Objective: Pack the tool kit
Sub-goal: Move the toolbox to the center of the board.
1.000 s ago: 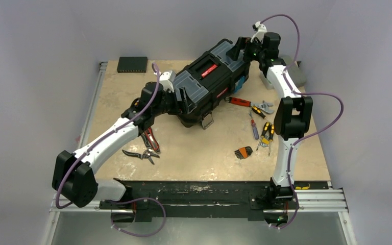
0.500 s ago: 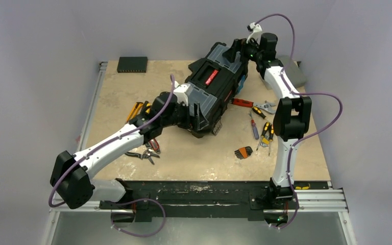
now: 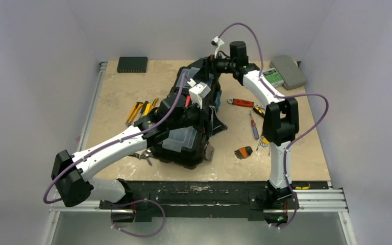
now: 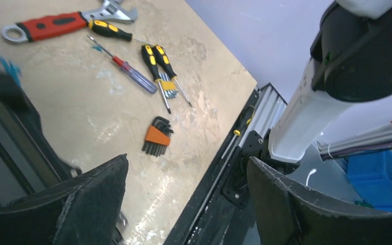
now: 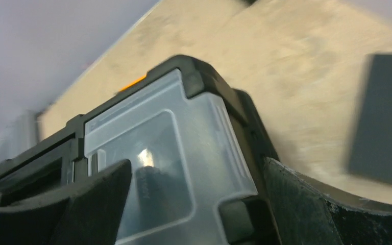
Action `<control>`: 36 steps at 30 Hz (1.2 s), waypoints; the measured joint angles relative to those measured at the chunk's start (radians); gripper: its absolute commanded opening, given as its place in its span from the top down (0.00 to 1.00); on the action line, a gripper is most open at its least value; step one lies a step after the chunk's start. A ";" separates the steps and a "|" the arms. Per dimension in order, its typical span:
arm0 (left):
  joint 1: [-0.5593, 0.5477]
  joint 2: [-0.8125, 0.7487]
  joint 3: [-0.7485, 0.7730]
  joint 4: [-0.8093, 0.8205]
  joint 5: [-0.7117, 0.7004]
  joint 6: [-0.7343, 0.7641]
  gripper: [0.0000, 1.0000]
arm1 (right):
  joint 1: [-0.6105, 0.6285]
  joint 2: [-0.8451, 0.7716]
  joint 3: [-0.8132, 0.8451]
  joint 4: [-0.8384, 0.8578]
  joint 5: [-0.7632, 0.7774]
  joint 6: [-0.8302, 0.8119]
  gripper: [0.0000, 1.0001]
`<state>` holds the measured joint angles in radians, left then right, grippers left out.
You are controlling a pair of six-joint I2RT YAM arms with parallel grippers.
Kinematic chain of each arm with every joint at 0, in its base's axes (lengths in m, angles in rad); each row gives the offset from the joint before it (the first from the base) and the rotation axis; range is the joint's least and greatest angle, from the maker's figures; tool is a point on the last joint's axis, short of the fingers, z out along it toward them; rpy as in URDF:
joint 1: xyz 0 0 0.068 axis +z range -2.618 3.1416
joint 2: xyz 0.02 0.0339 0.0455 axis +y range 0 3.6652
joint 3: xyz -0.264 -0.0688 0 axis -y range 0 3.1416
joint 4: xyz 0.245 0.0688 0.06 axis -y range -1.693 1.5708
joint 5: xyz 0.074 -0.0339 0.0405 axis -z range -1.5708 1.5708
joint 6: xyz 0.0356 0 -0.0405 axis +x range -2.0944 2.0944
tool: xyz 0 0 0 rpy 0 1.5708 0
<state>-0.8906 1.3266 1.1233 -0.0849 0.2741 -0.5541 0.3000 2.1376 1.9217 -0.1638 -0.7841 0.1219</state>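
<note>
The black toolbox (image 3: pixel 181 140) with clear-lidded compartments lies slanted down the middle of the table, its near end by the front edge. My left gripper (image 3: pixel 208 113) is over the box's right side; in the left wrist view it (image 4: pixel 186 204) is open and empty, with the box (image 4: pixel 0 127) dark at the left. My right gripper (image 3: pixel 206 66) is at the box's far end; in the right wrist view it (image 5: pixel 196 204) is open, jaws astride a clear lid (image 5: pixel 163 148). A red-handled wrench (image 3: pixel 241 102), screwdrivers (image 3: pixel 254 126) and a hex key set (image 3: pixel 243 152) lie to the right.
Yellow-handled tools (image 3: pixel 140 109) lie left of the box, and pliers (image 3: pixel 145 155) partly under my left arm. A thin black device (image 3: pixel 132 64) is at the far left. A grey case (image 3: pixel 288 71) and a green-labelled item (image 3: pixel 273 76) are at the far right.
The toolbox has swung round, its near end now toward the front edge. My left arm moved right and over the box. My right gripper moved left with the far end.
</note>
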 measured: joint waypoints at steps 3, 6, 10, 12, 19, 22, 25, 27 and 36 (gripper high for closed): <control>0.011 -0.026 0.004 -0.012 -0.021 0.011 0.12 | 0.047 0.000 -0.019 -0.086 -0.050 0.032 0.01; 0.011 -0.046 0.027 -0.069 -0.039 0.025 0.07 | 0.076 -0.001 -0.020 -0.150 -0.070 0.055 0.01; 0.021 -0.054 0.137 -0.220 -0.086 0.054 0.03 | 0.077 -0.026 -0.020 -0.232 -0.018 0.090 0.01; 0.047 -0.066 0.190 -0.287 -0.102 0.064 0.02 | 0.064 -0.040 -0.020 -0.254 0.022 0.108 0.01; 0.200 -0.175 0.231 -0.463 -0.175 0.068 0.00 | 0.010 -0.163 -0.089 -0.267 0.171 0.177 0.01; 0.250 -0.213 0.234 -0.549 -0.248 0.067 0.00 | 0.003 -0.239 -0.139 -0.261 0.230 0.199 0.01; 0.288 -0.250 0.233 -0.636 -0.332 0.063 0.00 | 0.008 -0.342 -0.242 -0.247 0.290 0.229 0.01; 0.309 -0.281 0.227 -0.682 -0.379 0.058 0.00 | 0.014 -0.415 -0.333 -0.220 0.315 0.261 0.01; 0.328 -0.388 0.169 -0.851 -0.512 0.057 0.00 | 0.122 -0.640 -0.657 -0.148 0.427 0.412 0.01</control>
<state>-0.5629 0.9390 1.2922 -0.9356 -0.2379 -0.4973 0.4221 1.4979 1.2648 -0.3119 -0.3569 0.5343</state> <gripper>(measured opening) 0.998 0.990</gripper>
